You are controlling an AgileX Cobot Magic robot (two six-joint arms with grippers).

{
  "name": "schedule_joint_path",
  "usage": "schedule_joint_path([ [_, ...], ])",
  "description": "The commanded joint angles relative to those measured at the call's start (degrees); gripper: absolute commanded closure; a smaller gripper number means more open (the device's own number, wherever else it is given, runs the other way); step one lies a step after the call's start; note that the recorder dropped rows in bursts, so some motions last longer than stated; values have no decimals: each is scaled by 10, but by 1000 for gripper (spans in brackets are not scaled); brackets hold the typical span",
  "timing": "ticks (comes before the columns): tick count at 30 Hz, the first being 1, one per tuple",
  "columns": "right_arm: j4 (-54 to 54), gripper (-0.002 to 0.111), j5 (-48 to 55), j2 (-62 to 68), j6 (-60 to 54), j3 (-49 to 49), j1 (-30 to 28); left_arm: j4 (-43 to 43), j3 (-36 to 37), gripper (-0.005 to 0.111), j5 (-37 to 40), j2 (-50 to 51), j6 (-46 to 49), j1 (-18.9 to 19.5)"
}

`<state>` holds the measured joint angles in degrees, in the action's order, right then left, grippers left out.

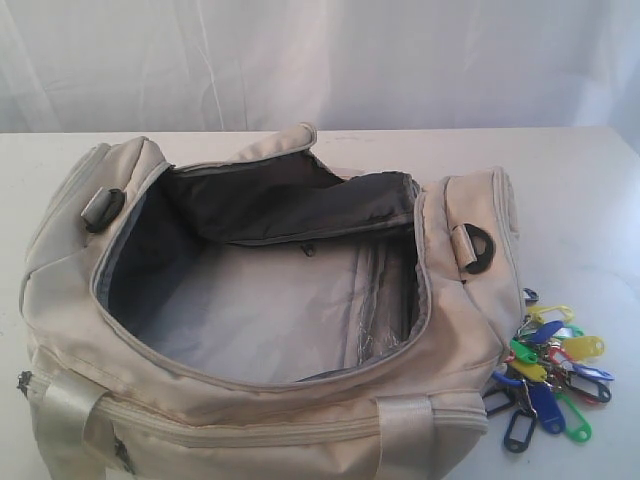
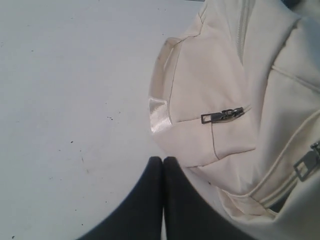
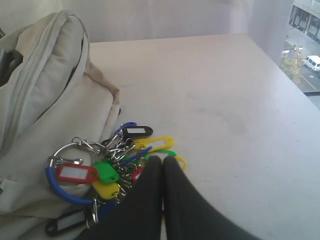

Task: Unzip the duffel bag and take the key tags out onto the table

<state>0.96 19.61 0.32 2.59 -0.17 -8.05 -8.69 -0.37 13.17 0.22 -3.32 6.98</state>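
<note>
Duffel bag (image 1: 250, 415) sits on the table (image 1: 585, 190) w/ its main zip open wide & grey lining (image 1: 260, 325) showing; the key tags (image 1: 552, 372) lie bunched on the tabletop right beside the bag's right end, touching the fabric. Left gripper (image 2: 163, 159) has its black fingers pressed together, over bare table just by the bag's end w/ the small zip pull (image 2: 222, 115). Right gripper (image 3: 162, 158) fingers also together, tips at the edge of the tag bunch; can't tell if touching.
</note>
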Motion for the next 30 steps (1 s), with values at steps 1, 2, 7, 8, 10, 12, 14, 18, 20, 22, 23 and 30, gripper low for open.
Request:
schedule_joint_path([
  [1, -6, 108, -6, -3, 3, 2, 1, 43, 4, 107, -3, -2, -4, -13],
  [2, -6, 108, -6, -3, 3, 2, 1, 64, 4, 107, -3, -2, -4, -14],
  [7, -6, 108, -6, -3, 3, 2, 1, 98, 4, 107, -3, -2, -4, -17],
  [8, -6, 108, -6, -3, 3, 2, 1, 99, 4, 107, -3, -2, -4, -17],
  [10, -6, 108, -6, -3, 3, 2, 1, 126, 4, 107, -3, -2, -4, -17],
  [12, -6, 108, -6, -3, 3, 2, 1, 169, 4, 107, -3, -2, -4, -17],
  [14, -6, 108, -6, -3, 3, 2, 1, 169, 4, 107, -3, -2, -4, -17],
  [18, -6, 108, -5, -3, 3, 2, 1, 169, 4, 107, -3, -2, -4, -17],
  [20, -6, 108, -2, -3, 3, 2, 1, 169, 4, 107, -3, -2, -4, -17],
  [22, -6, 108, 4, -3, 3, 2, 1, 169, 4, 107, 1, -2, -4, -17],
  [23, -6, 108, 4, -3, 3, 2, 1, 169, 4, 107, -2, -2, -4, -17],
  [30, -6, 108, 0, -3, 3, 2, 0, 157, 4, 107, -10, -2, -57, -17],
])
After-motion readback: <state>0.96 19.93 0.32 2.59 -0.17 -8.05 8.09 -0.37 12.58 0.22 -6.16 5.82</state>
